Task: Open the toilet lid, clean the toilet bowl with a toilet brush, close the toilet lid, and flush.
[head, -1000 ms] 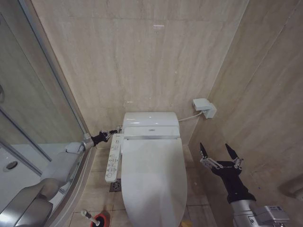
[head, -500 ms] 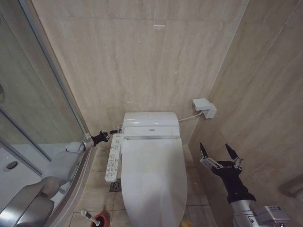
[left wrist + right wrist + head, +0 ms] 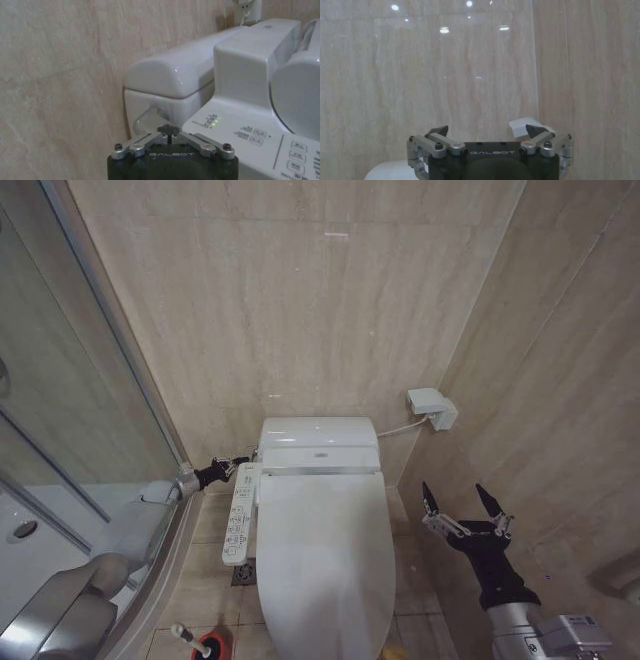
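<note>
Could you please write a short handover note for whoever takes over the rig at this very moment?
Left gripper: shut, empty, at the back left corner of the toilet, next to the button panel and close to the flush lever.
Right gripper: open, empty, held in the air to the right of the toilet.
Lid: down, covering the bowl.
Brush: standing in its red holder on the floor, front left of the toilet.
Done, judging by how things lie: lid closed, brush in its holder. Whether the bowl was scrubbed cannot be told.
Left: the flush.
</note>
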